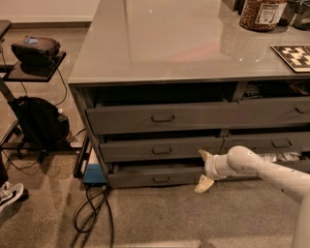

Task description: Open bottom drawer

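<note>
Filling the upper half of the view, the grey table (169,43) carries its drawers in stacked rows under a glossy top. The white arm (271,172) reaches in from 4 o'clock and crosses the lower right drawers. A wide top drawer (193,117) runs under the tabletop, with the middle drawer (162,150) beneath it. The bottom drawer (155,177) sits lowest in the left column, at about 6 o'clock from the table's centre, just above the floor. A dark gap shows over its flat front, and its small bail handle (161,179) sits centred.

The black backpack (38,121) leans at 9 o'clock, below a black case (36,51) on a stand. A jar (261,14) and a checkered board (293,55) rest on the table at 1 to 2 o'clock. Cables (92,213) trail on the floor at 7 o'clock.

The hand (203,169) hangs at the bottom drawer's right end, at 3 o'clock from the handle and apart from it. Its two cream fingers (204,184) are spread, one pointing up and one down.
</note>
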Motion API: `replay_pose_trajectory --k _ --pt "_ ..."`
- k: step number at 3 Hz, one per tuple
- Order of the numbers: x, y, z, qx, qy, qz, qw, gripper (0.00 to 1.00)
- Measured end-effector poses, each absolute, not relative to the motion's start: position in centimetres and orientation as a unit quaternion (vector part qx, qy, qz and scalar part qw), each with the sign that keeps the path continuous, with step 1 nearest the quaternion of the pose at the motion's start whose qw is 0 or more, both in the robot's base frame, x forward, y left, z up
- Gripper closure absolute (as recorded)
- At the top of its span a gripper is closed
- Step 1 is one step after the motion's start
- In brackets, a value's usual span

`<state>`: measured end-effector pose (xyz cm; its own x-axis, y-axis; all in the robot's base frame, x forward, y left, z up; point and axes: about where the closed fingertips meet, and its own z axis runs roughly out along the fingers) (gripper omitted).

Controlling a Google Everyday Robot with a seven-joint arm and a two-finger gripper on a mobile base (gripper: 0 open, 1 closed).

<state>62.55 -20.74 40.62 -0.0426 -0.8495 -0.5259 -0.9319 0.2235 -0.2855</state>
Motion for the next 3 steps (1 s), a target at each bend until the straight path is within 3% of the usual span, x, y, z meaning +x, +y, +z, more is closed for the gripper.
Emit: replay_pose_trajectory --k 3 --pt "64.6 -22.4 35.1 -0.608 0.738 0.019 0.293 0.00"
